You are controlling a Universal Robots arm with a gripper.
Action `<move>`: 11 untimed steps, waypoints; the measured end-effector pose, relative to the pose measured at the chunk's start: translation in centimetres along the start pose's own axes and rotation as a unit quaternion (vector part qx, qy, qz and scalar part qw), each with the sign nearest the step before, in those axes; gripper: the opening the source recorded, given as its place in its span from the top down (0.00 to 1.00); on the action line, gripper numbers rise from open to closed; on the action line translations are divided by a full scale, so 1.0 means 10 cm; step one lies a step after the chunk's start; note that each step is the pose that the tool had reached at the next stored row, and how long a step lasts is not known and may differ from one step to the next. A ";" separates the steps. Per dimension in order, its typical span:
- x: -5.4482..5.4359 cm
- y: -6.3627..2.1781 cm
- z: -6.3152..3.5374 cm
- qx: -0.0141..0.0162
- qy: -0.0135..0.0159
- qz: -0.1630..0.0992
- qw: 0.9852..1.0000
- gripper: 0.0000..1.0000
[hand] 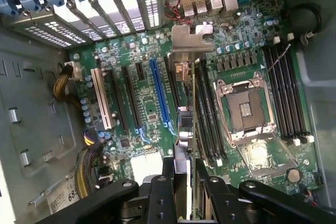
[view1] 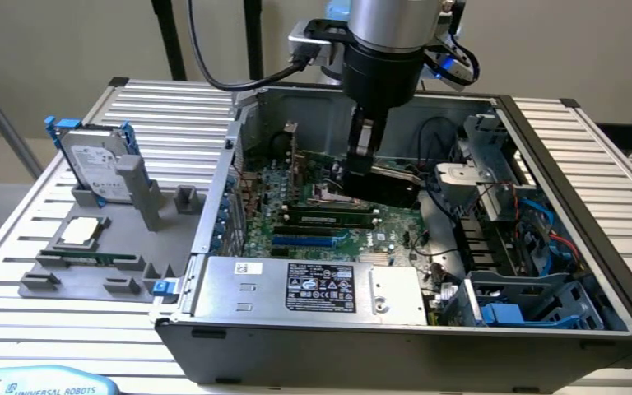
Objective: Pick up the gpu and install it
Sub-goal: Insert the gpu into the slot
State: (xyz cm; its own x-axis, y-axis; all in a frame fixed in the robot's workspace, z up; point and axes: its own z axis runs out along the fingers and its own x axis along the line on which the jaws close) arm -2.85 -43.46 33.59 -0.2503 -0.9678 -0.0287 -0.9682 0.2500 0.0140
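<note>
The gpu [view1: 395, 188] is held on edge inside the computer case [view1: 579, 189], over the motherboard [hand: 147, 103] near the middle. The jaws of the gripper [view1: 362, 164] are clamped on its upper edge. The card is judged light, stiff but fragile, and best taken by the board edge, away from the silver bracket [hand: 191, 40].

- silver hard drive [view1: 96, 169] in blue frame, upright on grey fixture [view1: 146, 247], exterior view's left
- square chip [view1: 80, 233] and green memory stick [view1: 95, 257] lying on same fixture
- open computer case [view1: 404, 350] on slatted table [view1: 612, 156]
- labelled power supply [view1: 316, 288] at case's near wall
- motherboard [hand: 149, 72]: open CPU socket [hand: 245, 109], long blue slot [hand: 159, 95]
</note>
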 end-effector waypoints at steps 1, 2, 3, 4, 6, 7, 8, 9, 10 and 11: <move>0.00 0.003 0.005 0.001 0.000 -0.003 1.000 0.73; 0.01 0.002 0.011 0.002 -0.001 -0.006 1.000 0.73; 0.01 0.002 0.017 0.002 -0.001 -0.012 1.000 0.73; 0.01 0.002 0.024 0.002 0.000 -0.019 1.000 0.73; 0.01 0.002 0.039 0.001 0.000 -0.037 0.999 0.73; 0.01 0.002 0.046 0.001 0.000 -0.046 0.999 0.73; 0.01 0.001 0.052 0.001 0.000 -0.055 0.999 0.73; 0.01 0.001 0.058 0.001 0.000 -0.064 0.998 0.73; 0.01 0.001 0.064 0.000 0.000 -0.073 0.997 0.73; 0.01 0.001 0.072 0.000 0.000 -0.082 0.997 0.73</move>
State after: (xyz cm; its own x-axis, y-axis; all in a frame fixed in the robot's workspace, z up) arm -2.89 -43.53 32.87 -0.0891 -0.9956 -0.0300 -0.9960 0.0888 0.0091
